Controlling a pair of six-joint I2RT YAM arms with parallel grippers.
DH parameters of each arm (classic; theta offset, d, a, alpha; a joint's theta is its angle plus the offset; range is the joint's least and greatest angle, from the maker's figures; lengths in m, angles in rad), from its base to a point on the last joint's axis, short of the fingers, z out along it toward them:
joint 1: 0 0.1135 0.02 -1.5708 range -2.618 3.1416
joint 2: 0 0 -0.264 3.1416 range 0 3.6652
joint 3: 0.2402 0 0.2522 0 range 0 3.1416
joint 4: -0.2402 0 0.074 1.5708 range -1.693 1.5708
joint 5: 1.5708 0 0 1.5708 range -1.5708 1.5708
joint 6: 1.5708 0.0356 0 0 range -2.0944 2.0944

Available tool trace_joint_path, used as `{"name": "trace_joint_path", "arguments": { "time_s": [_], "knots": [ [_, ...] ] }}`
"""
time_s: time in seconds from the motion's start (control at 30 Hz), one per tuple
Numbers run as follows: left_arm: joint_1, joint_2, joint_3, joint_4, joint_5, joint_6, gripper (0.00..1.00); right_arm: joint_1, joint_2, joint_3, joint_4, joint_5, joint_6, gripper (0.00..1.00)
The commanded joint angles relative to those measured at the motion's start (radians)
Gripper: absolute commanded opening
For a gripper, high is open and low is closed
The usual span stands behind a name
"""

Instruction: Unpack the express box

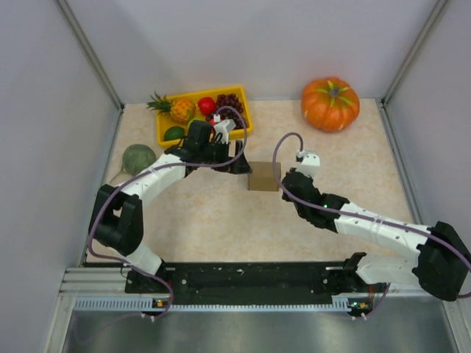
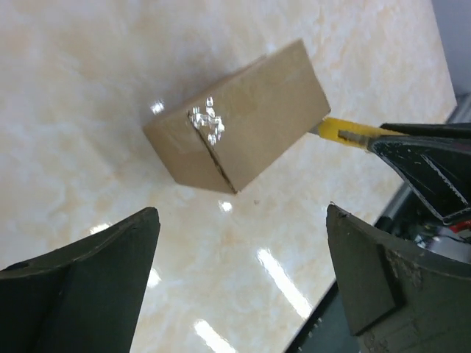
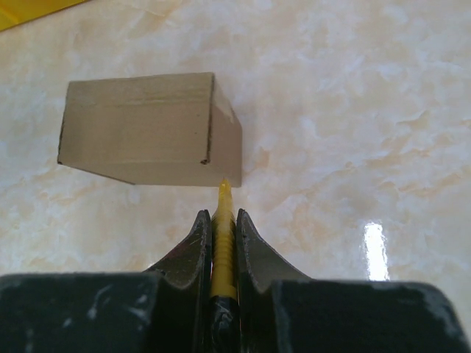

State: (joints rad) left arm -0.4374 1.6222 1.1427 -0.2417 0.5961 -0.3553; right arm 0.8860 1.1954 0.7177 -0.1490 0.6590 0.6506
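The express box [image 1: 263, 176] is a small brown cardboard box lying shut in the middle of the table, with a shiny strip of tape [image 2: 206, 121] across its top seam. My left gripper [image 1: 239, 163] hovers just left of the box [image 2: 239, 136]. In the left wrist view that gripper [image 2: 241, 213] is open wide, with only bare table between its fingers. My right gripper [image 3: 221, 217] is shut on a yellow utility knife [image 3: 223, 243]. The knife's tip [image 2: 346, 132] touches the lower right corner of the box [image 3: 140, 129].
A yellow tray [image 1: 160, 136] with a pineapple, grapes and other fruit stands at the back left, close behind the left wrist. A green melon [image 1: 138, 158] lies left of it and an orange pumpkin [image 1: 330, 104] at the back right. Grey walls enclose the table.
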Motion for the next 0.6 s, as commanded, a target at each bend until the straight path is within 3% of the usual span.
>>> {"name": "trace_joint_path", "arguments": {
  "time_s": [0.0,0.23,0.37,0.57],
  "knots": [
    [-0.03,-0.061,0.117,-0.031,-0.15,0.225,0.99,-0.051,-0.109,-0.038,-0.03,-0.025,0.037,0.0],
    [-0.092,0.097,0.324,-0.154,-0.075,0.485,0.99,-0.125,-0.16,-0.055,-0.038,-0.105,0.029,0.0],
    [-0.158,0.181,0.354,-0.209,-0.15,0.756,0.98,-0.173,-0.181,-0.063,-0.04,-0.162,0.038,0.0],
    [-0.181,0.284,0.448,-0.324,-0.087,0.88,0.95,-0.216,-0.23,-0.098,-0.052,-0.222,0.049,0.0]
  ]
}}
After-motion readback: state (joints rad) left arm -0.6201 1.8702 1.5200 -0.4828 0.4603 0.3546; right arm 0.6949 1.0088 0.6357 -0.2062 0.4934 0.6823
